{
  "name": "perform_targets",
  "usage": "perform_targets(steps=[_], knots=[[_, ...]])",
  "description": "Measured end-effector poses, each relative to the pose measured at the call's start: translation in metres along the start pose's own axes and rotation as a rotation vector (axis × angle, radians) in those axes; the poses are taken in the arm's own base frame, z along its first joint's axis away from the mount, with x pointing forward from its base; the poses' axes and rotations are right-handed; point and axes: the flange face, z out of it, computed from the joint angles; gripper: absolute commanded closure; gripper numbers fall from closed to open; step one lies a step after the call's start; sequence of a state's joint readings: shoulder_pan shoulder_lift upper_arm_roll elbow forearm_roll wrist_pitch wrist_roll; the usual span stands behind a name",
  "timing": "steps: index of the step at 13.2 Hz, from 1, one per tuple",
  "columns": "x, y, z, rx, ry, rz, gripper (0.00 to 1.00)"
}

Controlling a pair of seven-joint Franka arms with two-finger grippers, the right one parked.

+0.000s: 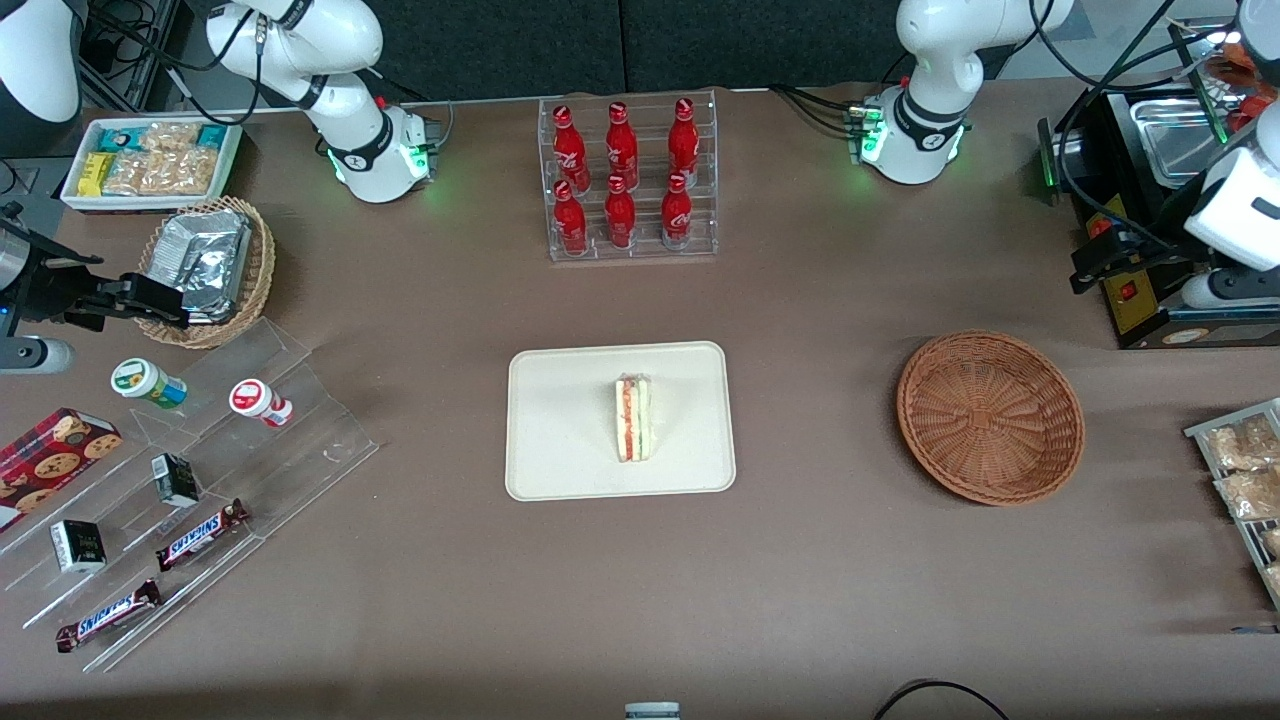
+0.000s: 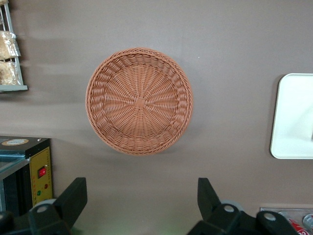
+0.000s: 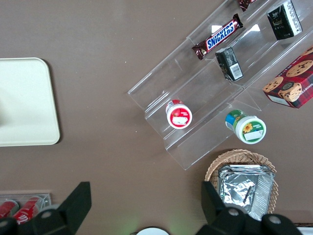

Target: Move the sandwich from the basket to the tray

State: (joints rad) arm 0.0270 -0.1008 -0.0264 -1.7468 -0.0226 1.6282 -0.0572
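Sandwich (image 1: 633, 418): small white bread wedge, red and green stripes on edge, standing on flat cream tray (image 1: 560, 440) with round corners. Basket (image 2: 139, 101): round, woven, reddish-brown wicker, nothing in it, on brown surface (image 1: 820, 580). My claw (image 2: 138, 198) hangs above basket, fingers (image 2: 73, 196) wide apart, holding nothing.

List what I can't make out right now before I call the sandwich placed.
Left wrist view: the tray is cut off by the frame edge, so the sandwich on it cannot be made out there.
Front view: the sandwich's underside is hidden by the sandwich itself.
Front view: the tool, open and empty above the table beside the basket, is lost against the dark machine.
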Motion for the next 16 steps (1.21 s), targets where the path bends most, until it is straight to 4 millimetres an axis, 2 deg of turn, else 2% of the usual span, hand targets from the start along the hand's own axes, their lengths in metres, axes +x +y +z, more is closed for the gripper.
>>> perform_targets(steps=[2,7,9,12,16], knots=[[0.001,-0.005,-0.005,-0.009,0.009,-0.005,0.0],[0.004,-0.004,-0.033,-0.004,0.063,0.0,0.0],[0.008,0.0,-0.034,0.031,0.035,0.017,0.0],[0.024,0.018,-0.038,0.045,0.003,0.045,0.0],[0.031,0.022,-0.034,0.048,-0.013,0.051,0.0]])
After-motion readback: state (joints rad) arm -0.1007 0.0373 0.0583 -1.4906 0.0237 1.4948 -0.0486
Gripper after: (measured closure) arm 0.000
